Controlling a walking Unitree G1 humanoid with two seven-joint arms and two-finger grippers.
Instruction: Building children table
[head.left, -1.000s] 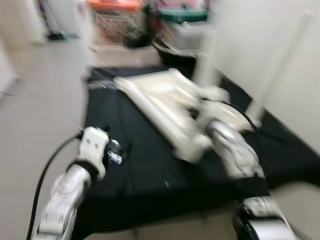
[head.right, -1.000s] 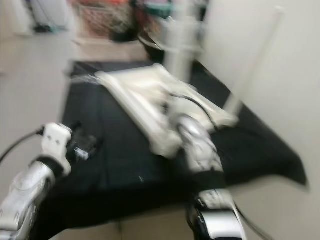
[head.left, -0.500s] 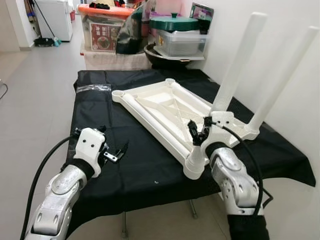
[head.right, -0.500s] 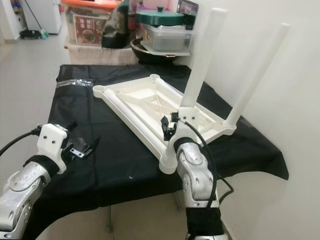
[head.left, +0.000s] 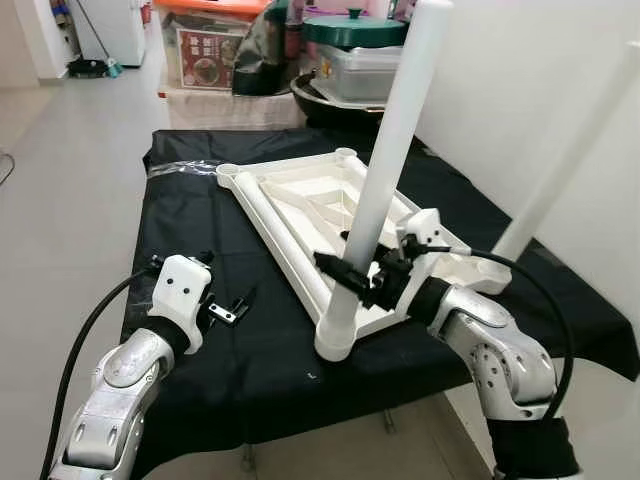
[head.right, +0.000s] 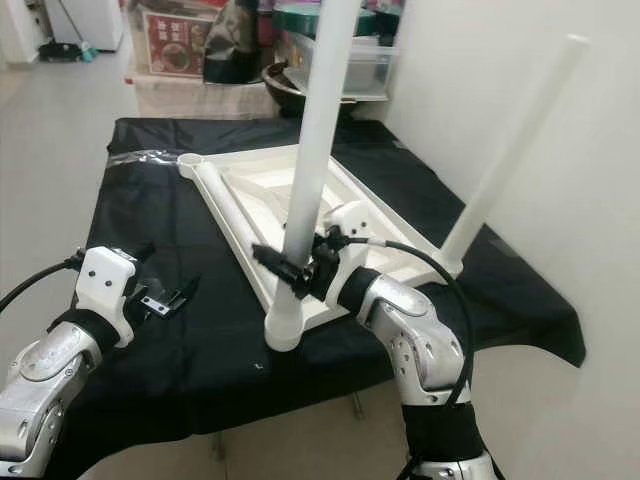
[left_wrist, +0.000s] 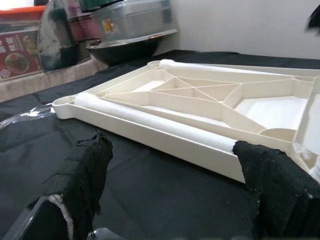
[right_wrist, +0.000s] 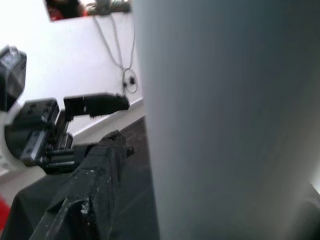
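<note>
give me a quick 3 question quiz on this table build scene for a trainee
1. True or false: the right hand grips a white leg.
2. The upturned tabletop lies on: A) bare floor B) black cloth C) a green lid
3. Fill in: the left hand hovers open above the ____ cloth.

Key: 1 false; 2 B; 3 black

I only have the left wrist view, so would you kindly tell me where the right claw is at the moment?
Observer: The right claw is open around a white leg low down, upright at the near corner of the tabletop.
Operator: Thank you. Is any other leg up?
Observer: Yes, a second leg stands at the corner beside the wall.
Operator: And my left claw?
Observer: The left claw hovers open over the black cloth, left of the tabletop.
</note>
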